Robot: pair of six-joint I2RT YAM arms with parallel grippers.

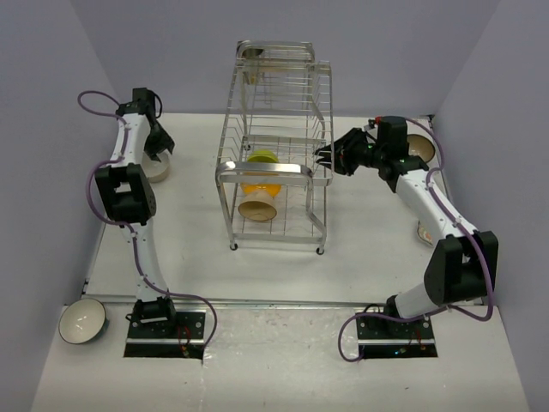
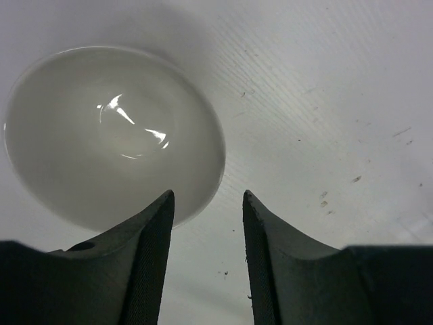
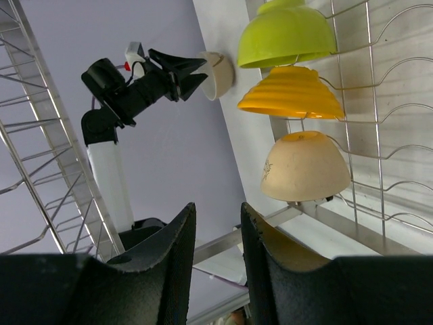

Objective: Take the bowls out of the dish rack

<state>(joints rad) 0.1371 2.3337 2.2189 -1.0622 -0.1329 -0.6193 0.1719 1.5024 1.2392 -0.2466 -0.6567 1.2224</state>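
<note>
Pale lilac walls enclose a white table (image 1: 360, 232). The dish rack (image 1: 287, 170) stands at the middle of the table, towards its far edge, chrome wires rising in two tiers. Its lower tier holds three bowls on edge in a row: a lime-green bowl (image 3: 287, 30), an orange bowl (image 3: 291, 91) and a cream bowl (image 3: 304, 166), each close to the next.

My right gripper (image 1: 324, 157) hangs just beside the rack's right side, level with that lower tier. Its fingers are slightly apart with nothing between them. My left gripper (image 2: 208, 196) hovers at the far left over a white bowl (image 2: 111, 135) that sits on the table. Its fingers are spread and empty, one tip over the bowl's rim.

I see several risks from here. Reaching in from the side, a finger could snag a wire and drag or tip the whole rack. The bowls lean so close together that lifting one could knock its neighbour loose. On the left, dropping any lower could nudge the white bowl.
</note>
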